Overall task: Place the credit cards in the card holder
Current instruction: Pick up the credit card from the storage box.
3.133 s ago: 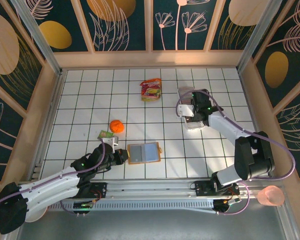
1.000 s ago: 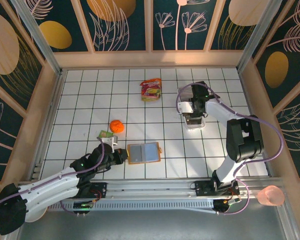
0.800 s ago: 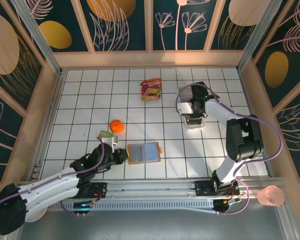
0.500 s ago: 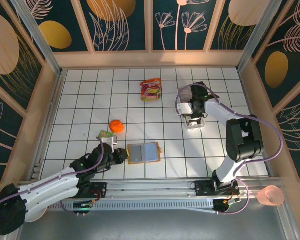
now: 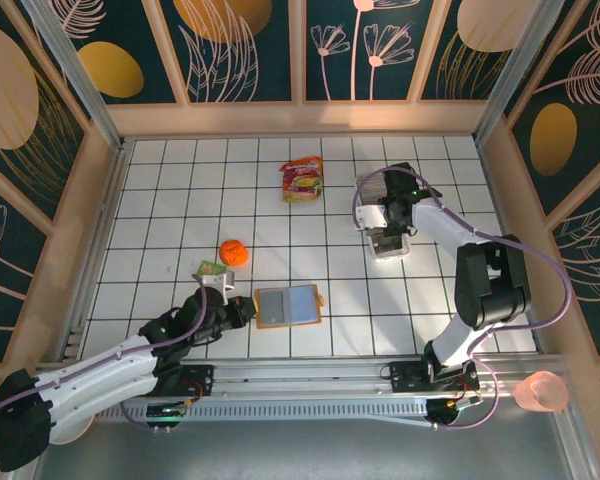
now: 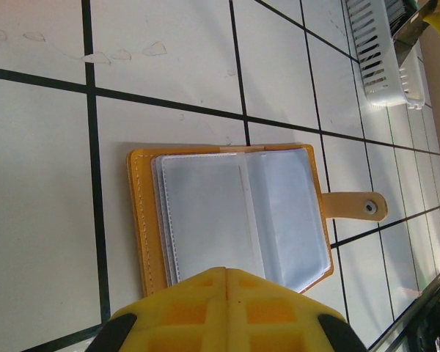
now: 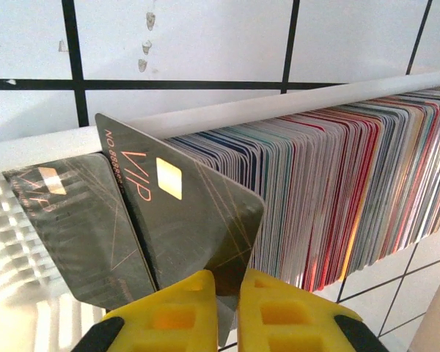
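Bench [image 5: 160, 200]: white tiles, black grid. Tray [image 7: 227, 110] sits well to the right of and beyond the card holder [image 5: 288, 305], packed with upright credit cards [image 7: 337, 191]. Card holder lies open, grey-blue inside up. Right fingers [image 7: 286, 315] closing on tilted dark VIP card [image 7: 183, 213]. Left fingers [image 6: 205, 315] together at card holder's left edge.

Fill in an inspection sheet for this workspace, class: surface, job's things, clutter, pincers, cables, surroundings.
Surface: white tiled table, black grid lines.
Job's things: wallet lies open, sleeves look empty; cards packed upright in a white tray.
Clutter: orange ball, snack packet.
Pincers: left pincer shut at the wallet's near edge; right pincer closing on a dark card tilted out of the row.
Cables: purple cables loop along both arms.
Surroundings: leaf-patterned walls; pink cup beyond the rail.
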Available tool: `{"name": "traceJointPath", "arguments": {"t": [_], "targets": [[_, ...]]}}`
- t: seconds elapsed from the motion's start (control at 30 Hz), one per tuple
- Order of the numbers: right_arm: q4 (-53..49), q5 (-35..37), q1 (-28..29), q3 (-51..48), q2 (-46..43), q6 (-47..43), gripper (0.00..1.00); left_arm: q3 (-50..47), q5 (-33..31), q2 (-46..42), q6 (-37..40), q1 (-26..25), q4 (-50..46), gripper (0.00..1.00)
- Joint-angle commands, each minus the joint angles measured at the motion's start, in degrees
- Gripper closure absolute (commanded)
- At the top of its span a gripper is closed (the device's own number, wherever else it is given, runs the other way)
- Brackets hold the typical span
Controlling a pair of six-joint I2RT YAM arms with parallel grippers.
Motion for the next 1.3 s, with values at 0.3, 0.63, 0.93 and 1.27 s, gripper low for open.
{"name": "traceJointPath", "arguments": {"t": [0.3,0.63,0.93,1.27], "targets": [[-13.97,-2.34,3.47,-0.92,-6.8,7.0,1.0,-0.83,0.4,-0.52,0.14,-0.14,1.43,1.0],[-15.2,-0.18,5.79,-2.42,-16.25,9.34,1.0,0.03,0.1,-0.13,0.85,-0.14,0.61,1.0],[-4.43,3.84,9.61,-2.38,-23.78,31.71,1.0,1.38,-0.66,0.83,0.5,-0.14,-0.6,1.0],[-1.22,-13.16,25.25,-3.96,-27.9,108.28,1.0,2.99,-1.96,2.7,-0.08,-0.14,-1.42,0.99]]}}
